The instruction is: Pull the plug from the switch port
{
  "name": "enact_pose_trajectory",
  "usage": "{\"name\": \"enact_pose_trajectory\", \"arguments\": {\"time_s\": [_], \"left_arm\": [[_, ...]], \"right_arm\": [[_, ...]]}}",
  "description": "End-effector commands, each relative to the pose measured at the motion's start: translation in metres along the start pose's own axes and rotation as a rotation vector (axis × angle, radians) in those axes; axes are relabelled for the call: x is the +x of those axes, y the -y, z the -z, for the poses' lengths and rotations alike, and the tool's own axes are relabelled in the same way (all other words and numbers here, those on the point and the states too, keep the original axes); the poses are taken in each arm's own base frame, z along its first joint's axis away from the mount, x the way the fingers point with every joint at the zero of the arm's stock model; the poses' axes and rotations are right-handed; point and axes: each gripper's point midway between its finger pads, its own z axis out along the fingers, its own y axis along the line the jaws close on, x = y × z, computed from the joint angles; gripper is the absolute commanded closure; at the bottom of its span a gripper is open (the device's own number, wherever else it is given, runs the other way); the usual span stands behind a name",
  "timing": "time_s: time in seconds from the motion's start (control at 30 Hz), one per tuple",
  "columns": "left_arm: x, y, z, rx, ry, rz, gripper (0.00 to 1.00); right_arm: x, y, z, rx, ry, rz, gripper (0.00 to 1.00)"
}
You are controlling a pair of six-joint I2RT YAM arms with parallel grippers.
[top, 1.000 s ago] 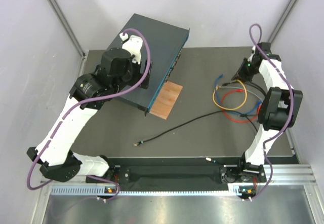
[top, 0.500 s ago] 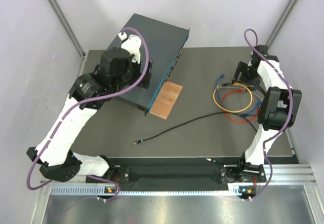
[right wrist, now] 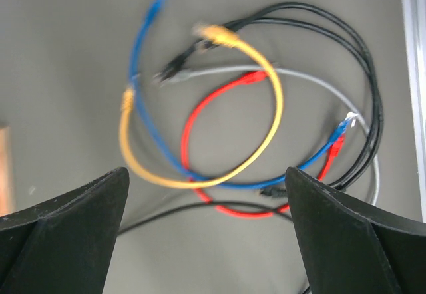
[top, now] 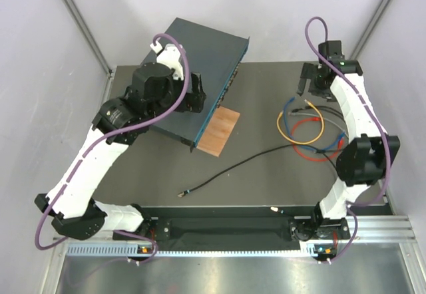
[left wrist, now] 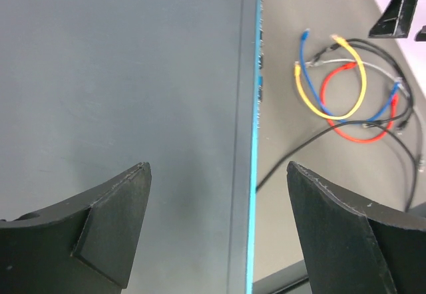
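The switch is a flat dark blue-grey box at the back left, its socket face turned toward the table's middle. No cable runs from that face. My left gripper hovers open over the switch's top near that edge; in the left wrist view it straddles the cyan edge line. My right gripper hangs open and empty above a pile of loose cables. A yellow cable lies there with its plug free on the table.
A small brown board lies against the switch's near corner. A long black cable crosses the table, its plug near the front. Blue, red, grey and black cables are tangled in the pile.
My right gripper has opened and risen up and back from the cable pile, leaving the yellow cable lying there. The left gripper has edged slightly toward the switch's socket side.
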Motion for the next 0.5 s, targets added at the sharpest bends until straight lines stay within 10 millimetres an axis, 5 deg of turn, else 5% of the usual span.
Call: {"name": "enact_pose_trajectory", "arguments": {"time_s": [0.0,0.23,0.43,0.47], "left_arm": [[-0.017,0.009,0.012,0.062,0.083,0.085,0.12],[-0.016,0.006,0.045,0.106,0.129,0.128,0.12],[0.012,-0.001,0.090,0.165,0.105,0.250,0.11],[0.030,-0.002,0.087,0.166,0.070,0.289,0.11]], "right_arm": [[-0.008,-0.005,0.044,-0.023,0.080,0.012,0.00],[0.030,-0.055,0.066,-0.156,0.035,0.084,0.00],[0.077,-0.089,0.089,-0.315,-0.056,0.055,0.00],[0.090,-0.087,0.085,-0.311,-0.081,0.057,0.00]]}}
